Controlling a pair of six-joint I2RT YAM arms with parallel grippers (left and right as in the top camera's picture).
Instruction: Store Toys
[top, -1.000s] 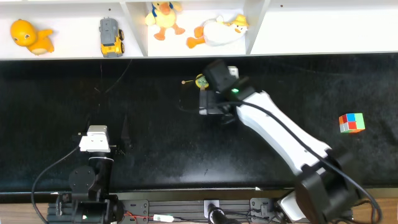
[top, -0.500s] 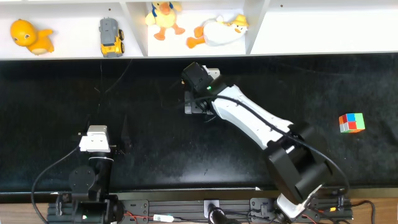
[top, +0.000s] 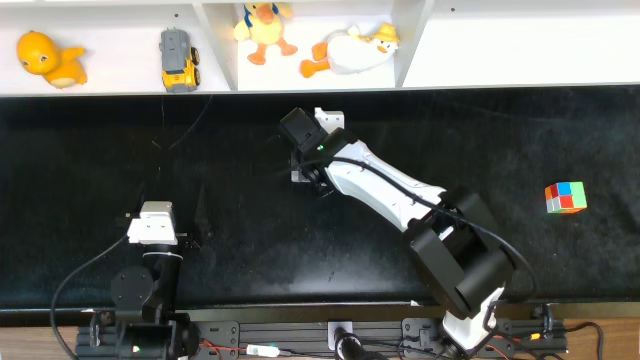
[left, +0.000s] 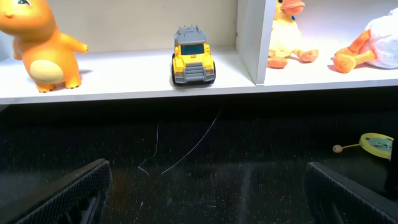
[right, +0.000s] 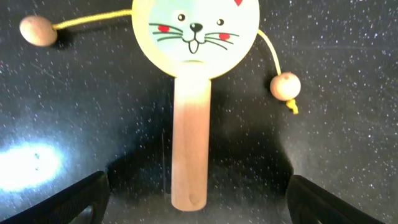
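— Where was the cat-faced rattle drum (right: 188, 99)?
— Flat on the black table (top: 100, 150), wooden handle straight, its two beads (right: 285, 85) splayed to either side on yellow cords.
— And the others?
— The colour cube (top: 565, 197) lay far right on the table. The orange figure (top: 50, 57) and yellow truck (top: 179, 60) stood in one shelf (top: 120, 85) bay, the two plush ducks (top: 264, 30) in the next.

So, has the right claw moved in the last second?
Yes. In the top view the right claw has shifted left, away from the colour cube, which lies where it was.
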